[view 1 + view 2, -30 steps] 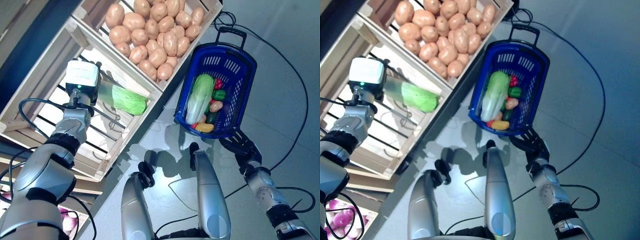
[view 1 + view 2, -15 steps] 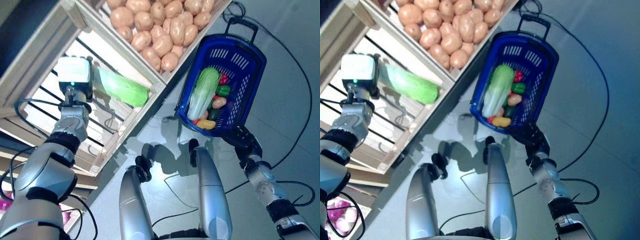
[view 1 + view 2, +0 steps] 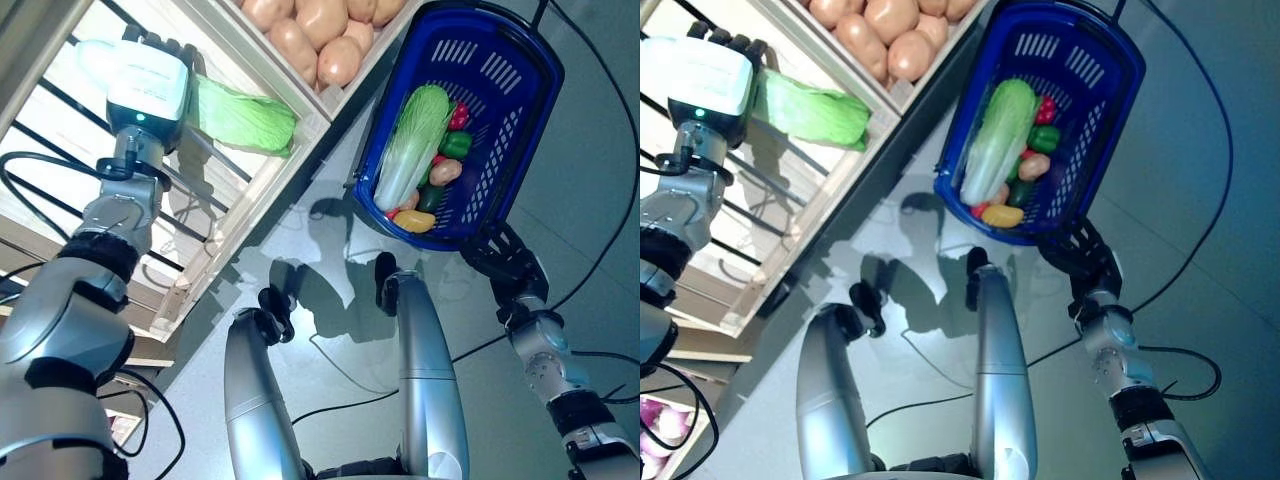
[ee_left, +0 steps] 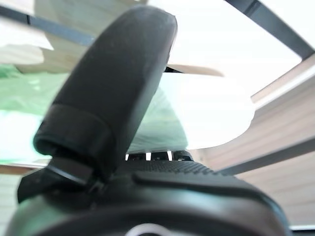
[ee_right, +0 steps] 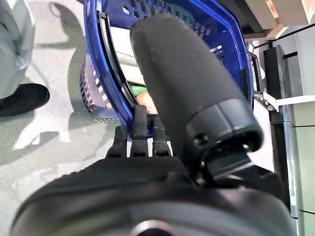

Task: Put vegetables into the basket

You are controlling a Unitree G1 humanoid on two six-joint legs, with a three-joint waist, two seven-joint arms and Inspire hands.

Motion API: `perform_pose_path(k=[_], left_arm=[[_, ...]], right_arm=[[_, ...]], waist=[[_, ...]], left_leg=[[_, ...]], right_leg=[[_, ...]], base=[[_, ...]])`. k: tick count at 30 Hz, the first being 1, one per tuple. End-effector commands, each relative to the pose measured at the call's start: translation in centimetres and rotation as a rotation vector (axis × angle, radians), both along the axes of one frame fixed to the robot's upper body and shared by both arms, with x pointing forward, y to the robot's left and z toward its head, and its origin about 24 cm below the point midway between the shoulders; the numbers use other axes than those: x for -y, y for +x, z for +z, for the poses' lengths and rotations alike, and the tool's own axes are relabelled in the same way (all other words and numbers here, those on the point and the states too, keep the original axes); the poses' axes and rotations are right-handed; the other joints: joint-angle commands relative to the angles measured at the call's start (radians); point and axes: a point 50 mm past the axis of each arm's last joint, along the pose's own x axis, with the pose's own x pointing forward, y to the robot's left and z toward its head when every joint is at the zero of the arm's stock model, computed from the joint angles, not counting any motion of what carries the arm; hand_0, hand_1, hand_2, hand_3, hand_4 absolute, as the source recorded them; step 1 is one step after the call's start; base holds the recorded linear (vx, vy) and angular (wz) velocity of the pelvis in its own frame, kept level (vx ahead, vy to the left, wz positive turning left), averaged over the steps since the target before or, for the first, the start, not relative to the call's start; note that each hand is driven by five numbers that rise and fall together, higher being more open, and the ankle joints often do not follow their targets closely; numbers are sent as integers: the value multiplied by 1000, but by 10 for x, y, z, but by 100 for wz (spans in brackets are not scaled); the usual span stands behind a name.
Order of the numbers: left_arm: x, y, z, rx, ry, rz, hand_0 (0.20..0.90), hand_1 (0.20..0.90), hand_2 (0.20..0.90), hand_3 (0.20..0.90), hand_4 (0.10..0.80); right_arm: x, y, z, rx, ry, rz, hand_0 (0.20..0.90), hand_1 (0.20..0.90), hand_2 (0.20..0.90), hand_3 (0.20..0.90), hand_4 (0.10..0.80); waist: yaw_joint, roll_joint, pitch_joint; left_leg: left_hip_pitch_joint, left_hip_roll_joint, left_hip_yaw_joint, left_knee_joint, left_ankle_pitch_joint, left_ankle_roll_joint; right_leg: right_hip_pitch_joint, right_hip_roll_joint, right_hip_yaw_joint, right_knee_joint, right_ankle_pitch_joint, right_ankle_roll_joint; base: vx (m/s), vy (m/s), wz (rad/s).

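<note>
A blue plastic basket stands on the floor beside a wooden stand. In it lie a napa cabbage, a red pepper, a green pepper, a potato, a dark green vegetable and a yellow one. My left hand is in a slatted crate, at the white end of another napa cabbage. In the left wrist view my thumb lies across this cabbage. My right hand is just below the basket's near rim, fingers straight.
A crate of potatoes adjoins the cabbage crate, close to the basket's left side. The crate's wooden edge lies between the cabbage and the basket. Grey floor spreads to the right of the basket.
The whole picture has shifted up and right, so the camera has moved. My left hand stays at the cabbage's white end. My right hand stays by the basket's near rim.
</note>
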Motion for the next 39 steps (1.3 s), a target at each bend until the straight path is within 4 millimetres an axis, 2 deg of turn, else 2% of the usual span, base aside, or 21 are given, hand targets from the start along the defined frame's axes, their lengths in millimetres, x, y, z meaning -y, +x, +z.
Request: perform_pose_path(k=[1,4,5,8,16,26,28,31,32,34,35,39], left_arm=[[-7,-2,22,-6,68,32,900,900,900,900,800],[-11,-2,23,-37,28,68,900,900,900,900,800],[-14,-2,23,-57,-11,85,300,300,300,300,400],[-22,-4,23,-63,-107,115,300,300,300,300,400],[-32,-7,27,-59,-164,150,300,300,300,300,400],[-42,-15,14,-39,-247,77,300,300,300,300,400],[-42,-19,-3,-39,-373,-4,300,300,300,300,400],[-37,-22,-16,-35,-472,-82,300,300,300,300,400],[-34,-23,-24,-44,-496,-117,300,300,300,300,400],[-26,-29,-45,-60,-617,-203,300,300,300,300,400],[-26,-30,-47,-64,-625,-204,300,300,300,300,400],[-11,-42,-87,-86,-888,-312,300,300,300,300,400]], right_arm=[[15,4,29,155,14,-76,900,900,900,900,800],[15,5,34,165,-2,-76,900,900,900,900,800],[16,6,36,170,-3,-80,900,900,900,900,800],[19,5,39,179,6,-101,900,900,900,900,800],[25,5,43,200,13,-115,900,900,900,900,800],[24,0,30,178,33,-98,900,900,900,900,800],[22,-8,20,152,3,-89,900,900,900,900,800],[18,-13,14,143,-21,-75,900,900,900,900,800],[15,-15,11,139,-30,-68,900,900,900,900,800],[5,-20,2,118,-62,-41,900,900,900,900,800],[4,-21,1,115,-66,-37,900,900,900,900,800],[-15,-31,-14,82,-110,42,900,900,900,900,800]], waist=[[-15,-16,-3],[-14,-15,-3],[-15,-15,-3],[-13,-13,-3],[-14,-15,-3],[-8,-12,-13],[-4,-8,-66],[2,-4,-102],[4,-3,-122],[20,-1,-169],[19,-1,-171],[45,4,-231]], left_leg=[[-14,35,-60,110,-131,-41],[-24,35,-59,115,-131,-39],[-24,36,-57,113,-129,-38],[-13,36,-51,105,-128,-36],[76,42,-31,72,-123,-39],[326,43,1,-68,-88,-50],[422,34,20,-151,-57,-45],[498,24,32,-222,-34,-40],[528,18,42,-277,11,-30],[624,-2,48,-374,42,-28],[633,-4,48,-383,45,-28],[769,-30,55,-532,100,-29]], right_leg=[[54,-81,68,25,-12,80],[44,-82,68,28,-9,81],[44,-83,66,25,-7,81],[55,-84,62,17,-5,82],[145,-84,52,-13,-7,81],[388,-74,40,-111,-15,72],[476,-75,24,-168,-9,64],[546,-75,14,-222,-4,58],[576,-74,7,-271,30,47],[674,-77,-12,-356,43,50],[683,-78,-14,-364,45,50],[821,-80,-56,-497,73,56]], base=[[0,0,0],[-4,15,15],[0,0,0],[-14,7,-17],[-6,-1,3],[47,-12,-2],[159,-10,-2],[101,-6,2],[102,-25,5],[147,-21,2],[137,-5,-1],[175,-20,1]])
